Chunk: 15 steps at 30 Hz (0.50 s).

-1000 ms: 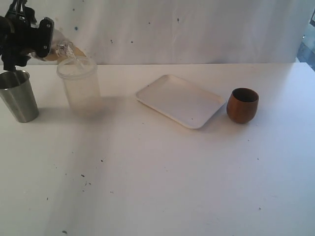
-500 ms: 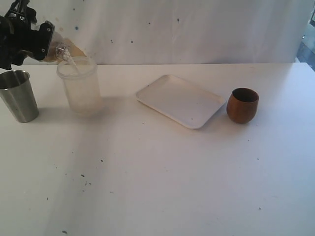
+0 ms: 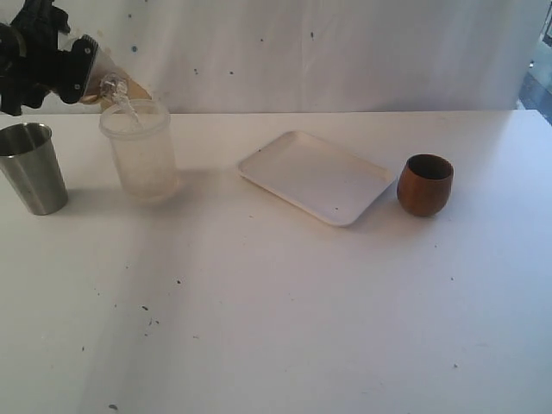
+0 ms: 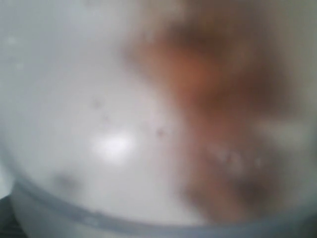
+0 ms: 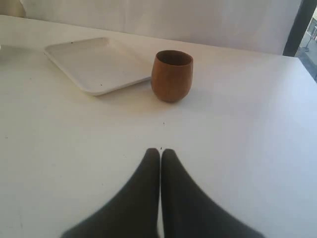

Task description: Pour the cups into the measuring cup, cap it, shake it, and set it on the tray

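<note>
white bench (image 3: 285,310), lightly speckled, with a pale spotted backdrop behind.

far left: your left gripper (image 3: 78,69) is clamped wide around a clear cup (image 3: 108,84), lifted off the bench and tipped, its mouth over the rim of the frosted tub (image 3: 138,151). the left wrist view is filled by a blurred pale wall with a brown smear, so you cannot tell what is inside or how much.

steel tumbler (image 3: 33,168) stands upright just beside the tub, on its outer side. tray (image 3: 315,177) lies flat mid-bench with nothing on it. wooden cup (image 3: 424,185) stands upright just off the tray's right corner, not touching. your right gripper (image 5: 160,153) is pinched together on nothing, well above the bench, well short of the wooden cup and pointed at it.

handling, as judged:
- clear cup: smooth, clear, straight-sided, probably light and rigid. the wall looks slick, so squeeze it around the middle. whether it is glass or plastic cannot be told, so treat it as breakable.
- steel tumbler: polished and tapered, likely to slide downward in a side grip. take it high on the wall, where it is widest.
- wooden cup: matte wood should offer better friction, but the rounded belly could roll between the pads. centre the grip on the widest part and keep it level.
</note>
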Motion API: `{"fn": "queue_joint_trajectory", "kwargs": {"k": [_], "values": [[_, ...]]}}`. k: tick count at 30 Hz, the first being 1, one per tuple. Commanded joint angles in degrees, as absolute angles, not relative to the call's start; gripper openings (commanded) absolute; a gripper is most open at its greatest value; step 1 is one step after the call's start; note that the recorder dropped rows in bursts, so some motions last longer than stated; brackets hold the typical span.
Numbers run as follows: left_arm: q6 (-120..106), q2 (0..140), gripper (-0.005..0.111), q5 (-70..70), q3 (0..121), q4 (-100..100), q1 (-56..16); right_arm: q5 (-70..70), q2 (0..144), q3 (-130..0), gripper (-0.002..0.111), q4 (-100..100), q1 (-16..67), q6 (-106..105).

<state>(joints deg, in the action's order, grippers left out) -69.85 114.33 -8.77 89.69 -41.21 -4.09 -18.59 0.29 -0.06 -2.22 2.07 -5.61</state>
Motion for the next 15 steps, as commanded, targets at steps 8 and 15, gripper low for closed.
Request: {"fn": "queue_joint_trajectory", "kwargs": {"k": [8,15], "values": [[-69.3,113.4,0.0,-5.1,90.7,-42.6,-4.1,-18.0,0.0,0.0,0.001,-1.9,2.2,-5.4],[-69.3,113.4,0.0,-4.2,90.7,-44.7,-4.1,-18.0,0.0,0.0,0.001,-1.9,2.2,-5.4]]}}
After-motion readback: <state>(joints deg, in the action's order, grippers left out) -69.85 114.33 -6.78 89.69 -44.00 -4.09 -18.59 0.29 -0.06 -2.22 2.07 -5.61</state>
